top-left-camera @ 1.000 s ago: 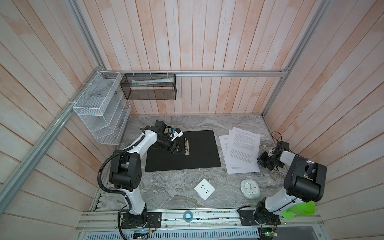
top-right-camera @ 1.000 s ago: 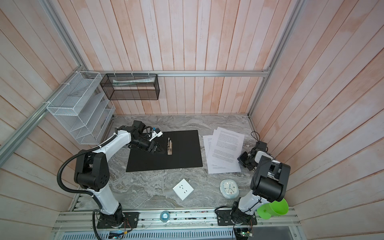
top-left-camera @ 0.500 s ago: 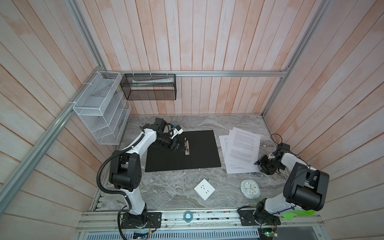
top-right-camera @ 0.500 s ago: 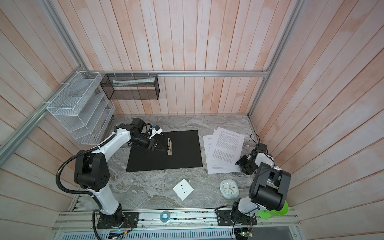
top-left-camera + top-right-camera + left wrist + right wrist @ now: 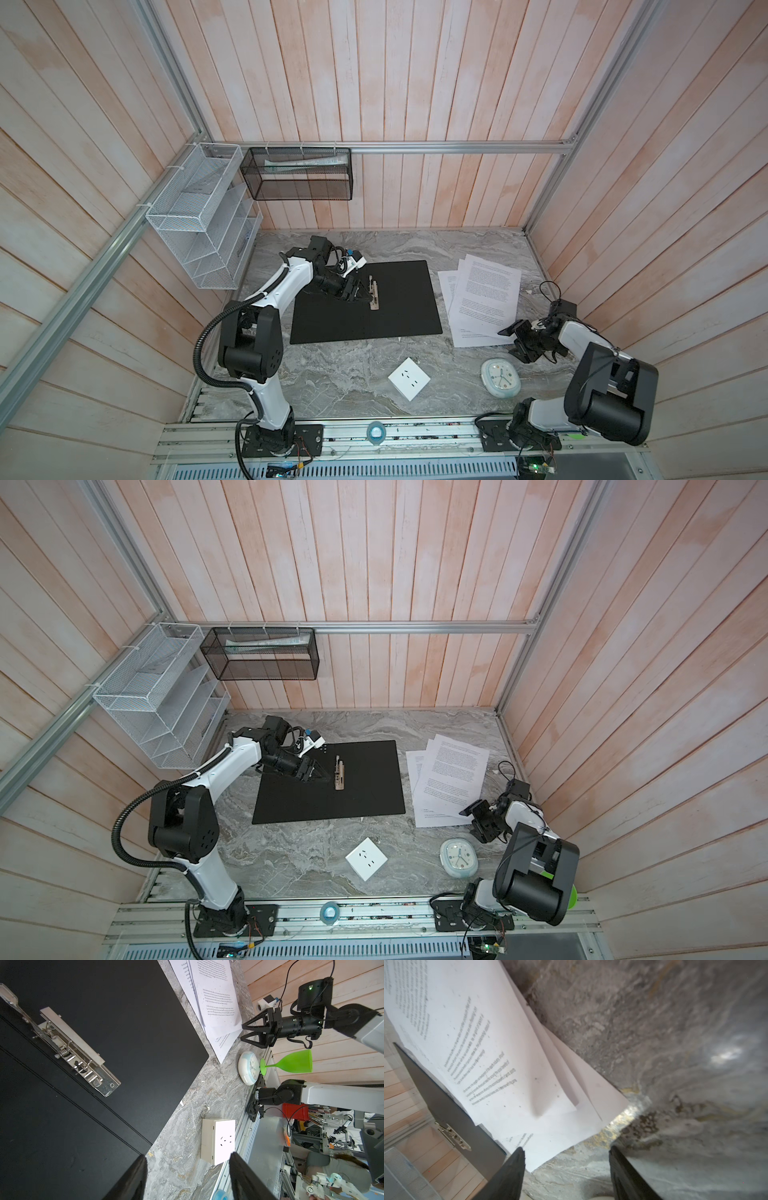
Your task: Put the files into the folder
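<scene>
Both hands gape wide, empty: left hand (image 5: 188, 1156) over the open folder (image 5: 395, 307), right hand (image 5: 243, 1032) by a corner of the files (image 5: 482, 299).

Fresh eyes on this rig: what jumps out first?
The black folder lies open and flat mid-table, its metal clip exposed, with the left hand open just beside the clip. Right of it, the fanned white printed files lie on the marble table, and the right hand is open at their near corner.

White arms (image 5: 282, 291), black joints (image 5: 249, 349); ribbed black cable (image 5: 198, 353) — pointed black fingers (image 5: 133, 1180).
</scene>
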